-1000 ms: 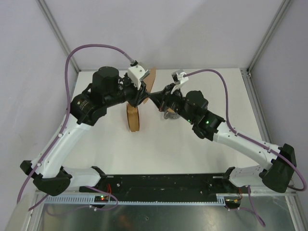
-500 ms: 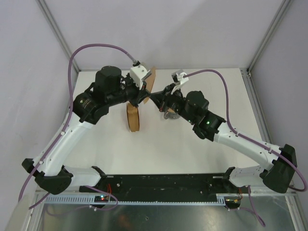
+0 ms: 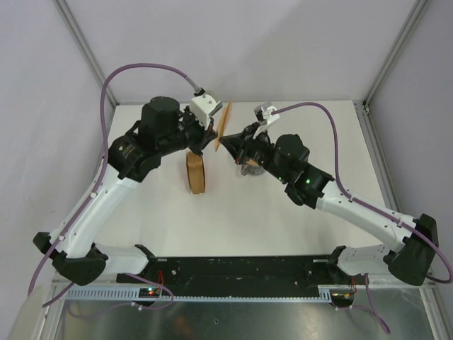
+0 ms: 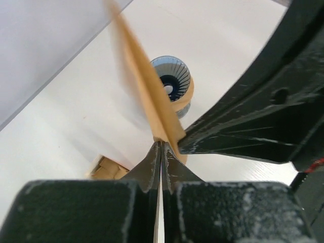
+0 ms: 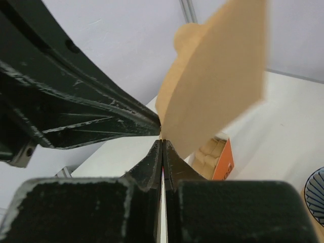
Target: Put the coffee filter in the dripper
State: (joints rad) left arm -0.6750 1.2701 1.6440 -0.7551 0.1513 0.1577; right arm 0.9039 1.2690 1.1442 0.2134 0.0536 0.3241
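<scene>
Right now the coffee filter [image 5: 217, 76] is up in the air over the back of the worktop [image 3: 283, 219], caught at its lower corner where the two tools meet nose to nose. The left tool [image 4: 161, 148] is fully closed, its fingertips pressed together on the paper's point, and the sheet fans up and away from them. From overhead the sheet shows as little more than a thin tan sliver, nearly edge-on. The right tool [image 5: 162, 144] is clamped tight as well, with its tips on that same corner from the opposite side, right against the other pair. The dripper [image 4: 172, 83], blue and ribbed with its wooden collar [image 4: 190, 95], stands on the worktop below and beyond the filter, clear of it. From above it is mostly tucked under the right arm [image 3: 297, 163]. A stack of brown filters [image 3: 196, 173] stands upright near the dripper, just in front of the left arm [image 3: 152, 138], and the two do not touch.
</scene>
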